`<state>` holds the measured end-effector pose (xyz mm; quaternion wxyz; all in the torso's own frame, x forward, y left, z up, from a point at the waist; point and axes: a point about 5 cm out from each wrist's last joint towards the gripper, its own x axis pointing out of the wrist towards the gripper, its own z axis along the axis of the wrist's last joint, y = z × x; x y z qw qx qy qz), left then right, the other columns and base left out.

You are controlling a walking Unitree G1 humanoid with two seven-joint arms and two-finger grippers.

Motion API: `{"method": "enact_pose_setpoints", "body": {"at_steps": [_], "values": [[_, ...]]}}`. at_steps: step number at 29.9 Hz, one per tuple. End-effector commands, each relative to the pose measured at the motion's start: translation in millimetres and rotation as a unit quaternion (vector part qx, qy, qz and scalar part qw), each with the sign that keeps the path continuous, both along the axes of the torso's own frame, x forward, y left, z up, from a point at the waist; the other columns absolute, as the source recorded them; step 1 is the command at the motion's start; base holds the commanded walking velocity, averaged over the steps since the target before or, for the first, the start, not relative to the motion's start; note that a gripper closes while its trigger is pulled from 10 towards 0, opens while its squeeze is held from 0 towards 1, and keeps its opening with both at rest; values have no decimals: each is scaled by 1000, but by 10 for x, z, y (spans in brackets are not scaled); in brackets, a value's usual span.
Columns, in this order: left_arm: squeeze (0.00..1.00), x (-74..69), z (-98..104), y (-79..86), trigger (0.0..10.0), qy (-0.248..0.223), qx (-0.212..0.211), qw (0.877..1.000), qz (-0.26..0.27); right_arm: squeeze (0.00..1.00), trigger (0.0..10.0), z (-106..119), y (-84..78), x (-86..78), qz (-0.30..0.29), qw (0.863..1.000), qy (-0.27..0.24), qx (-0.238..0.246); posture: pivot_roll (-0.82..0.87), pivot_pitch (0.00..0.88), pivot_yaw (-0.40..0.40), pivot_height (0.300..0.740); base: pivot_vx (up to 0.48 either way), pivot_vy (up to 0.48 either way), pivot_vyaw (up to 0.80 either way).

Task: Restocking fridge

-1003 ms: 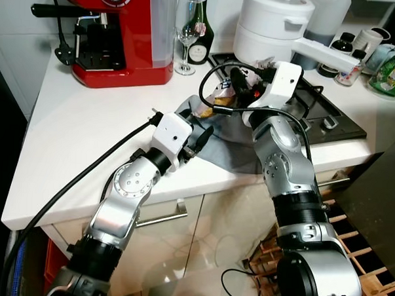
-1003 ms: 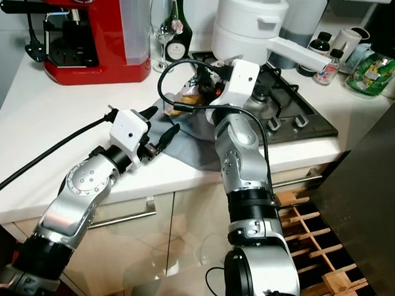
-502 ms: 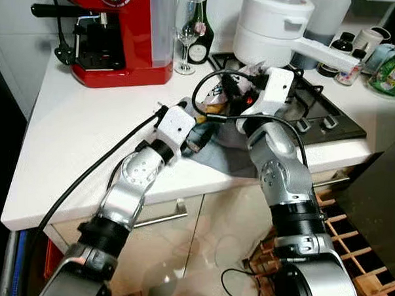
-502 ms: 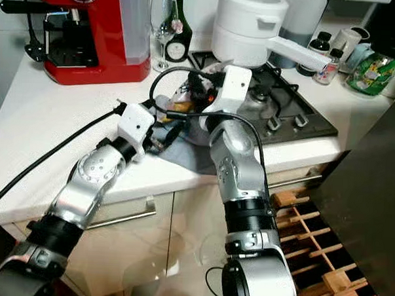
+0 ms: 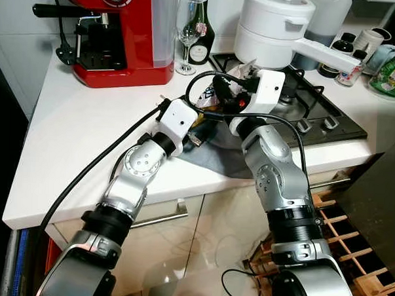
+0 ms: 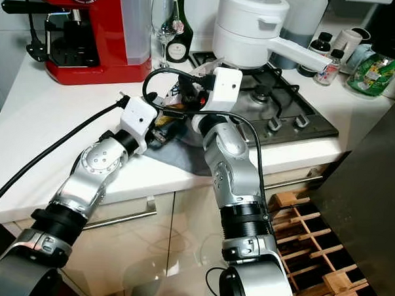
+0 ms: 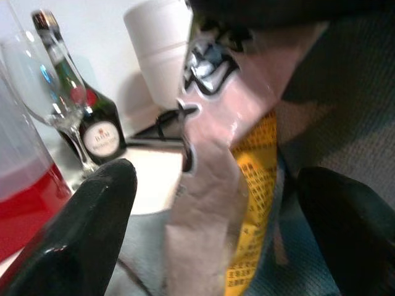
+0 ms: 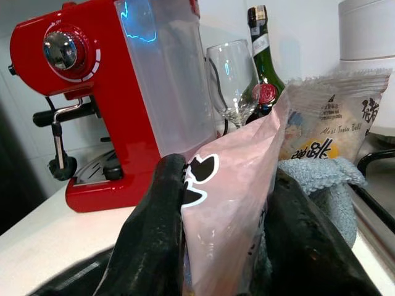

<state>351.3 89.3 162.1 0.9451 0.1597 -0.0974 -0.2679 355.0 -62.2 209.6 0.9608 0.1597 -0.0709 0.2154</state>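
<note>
Right end effector [image 8: 225, 240] clamps the pink snack bag [image 8: 237, 203], lifting it out of the grey cloth bag [image 5: 217, 152] on the bench [image 5: 80, 136] by the stove. Left end effector [image 7: 216, 228] spread wide around the same bag, likely steadying it for a handover.

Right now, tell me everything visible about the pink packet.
The pink packet is a glossy plastic pouch with black-and-white print and a yellow panel of text. It stands roughly upright over the grey cloth by the hob, pinched between the right tool's fingers. The open left tool brackets it without clear contact.
</note>
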Motion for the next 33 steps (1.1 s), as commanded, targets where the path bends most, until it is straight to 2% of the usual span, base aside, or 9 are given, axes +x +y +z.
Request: {"method": "enact_pose_setpoints", "body": {"at_steps": [1,2,7,15,23,28,33], "values": [[0,34,4,-34,784,12,3,1000,-4,0,0,90,31,-39,11,1000,-19,0,-60,0,-49,740,0,0,0],[0,38,-4,-33,0,14,5,1000,-6,0,0,87,33,-44,11,1000,-19,0,-60,0,-49,740,0,0,0],[0,38,-96,-50,0,60,8,998,-27,0,0,76,48,-63,21,1000,-21,-8,-59,0,-52,740,0,0,0],[0,41,-84,-54,0,56,7,998,-27,0,0,30,58,-64,30,1000,-8,-7,-58,0,-52,740,0,0,0],[0,46,-18,-50,0,44,-13,999,-26,0,0,-40,56,-86,33,999,5,-7,-62,0,-48,740,0,0,0],[0,46,-43,-65,0,68,-37,997,-30,0,0,-54,59,-95,37,999,10,-5,-65,0,-48,740,0,0,0],[0,28,-40,-107,0,69,-46,996,-40,0,0,-53,64,-101,40,999,10,-2,-66,0,-47,740,0,0,0]]}}
